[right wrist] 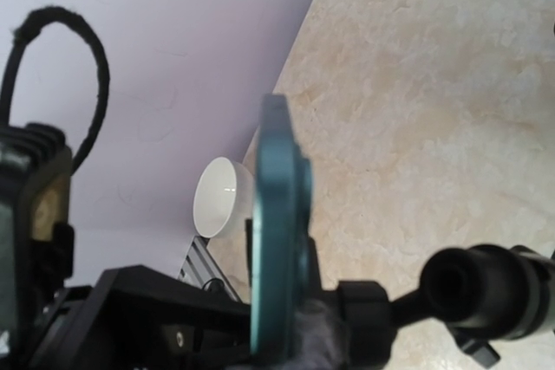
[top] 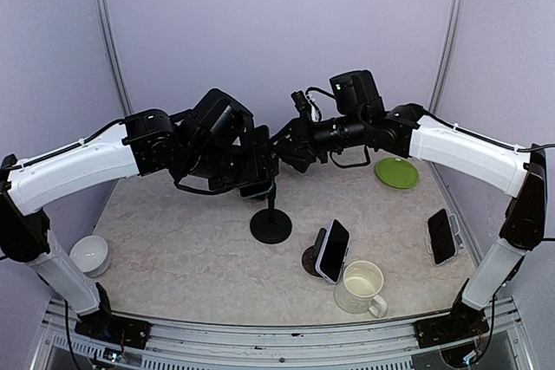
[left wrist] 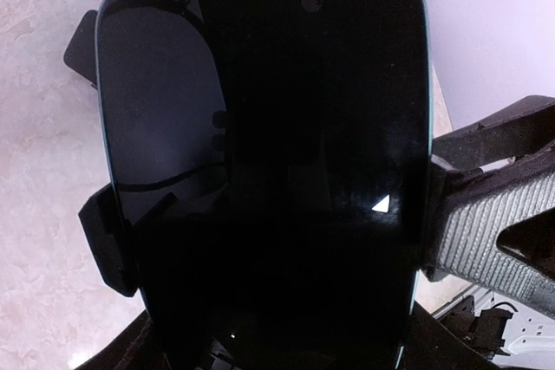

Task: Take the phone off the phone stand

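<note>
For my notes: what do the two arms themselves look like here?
Both the left arm and right arm have white shell links with black joints, wrists and bases. Black cables run along each; a looped black cable shows by the right wrist.

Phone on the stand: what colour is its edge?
Dark teal; the phone shows edge-on in the right wrist view.

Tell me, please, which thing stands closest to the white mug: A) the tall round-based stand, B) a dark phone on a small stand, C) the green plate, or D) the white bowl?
B: in the top view the dark phone stands right beside the white mug.
</note>
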Motion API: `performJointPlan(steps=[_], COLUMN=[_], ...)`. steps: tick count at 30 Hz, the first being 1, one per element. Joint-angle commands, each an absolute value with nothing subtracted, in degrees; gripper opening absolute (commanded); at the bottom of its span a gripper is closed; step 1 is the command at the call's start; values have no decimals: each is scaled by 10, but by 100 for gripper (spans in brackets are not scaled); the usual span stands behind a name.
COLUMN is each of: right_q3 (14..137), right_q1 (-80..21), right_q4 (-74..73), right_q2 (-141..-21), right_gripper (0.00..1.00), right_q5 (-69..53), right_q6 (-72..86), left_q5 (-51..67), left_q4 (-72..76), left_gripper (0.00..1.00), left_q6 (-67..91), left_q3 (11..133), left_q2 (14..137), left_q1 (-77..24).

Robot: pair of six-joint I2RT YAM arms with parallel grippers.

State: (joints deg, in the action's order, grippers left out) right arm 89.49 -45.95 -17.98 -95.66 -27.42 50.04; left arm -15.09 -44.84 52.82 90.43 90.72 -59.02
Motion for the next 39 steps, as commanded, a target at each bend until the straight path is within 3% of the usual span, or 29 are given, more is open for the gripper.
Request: performJointPlan(steps=[1,12,19,28,39], right_q3=[900,877,877,898,915], right_q1=[-450,-432,-432,-431,-432], right_q4=[-125,-127,-119,-136,-155], right_q2=[-911,-897,-905,-931,-948], right_gripper=[0,0,0,0,0], right_q5=[-277,-296,-305,-303,-304], right_q6=[490,484,484,474,462], left_q5=[-203,-200,-109,16,43], left_q4=[-492,-469,-292,-109,-34], left_gripper=[59,48,40,39,38], left_q6=[559,586,526,469,473], left_q3=[880,799,730,710,723], left_q2=[867,788,739,724,714], left_q1=[-574,-515,-509,-530,-522])
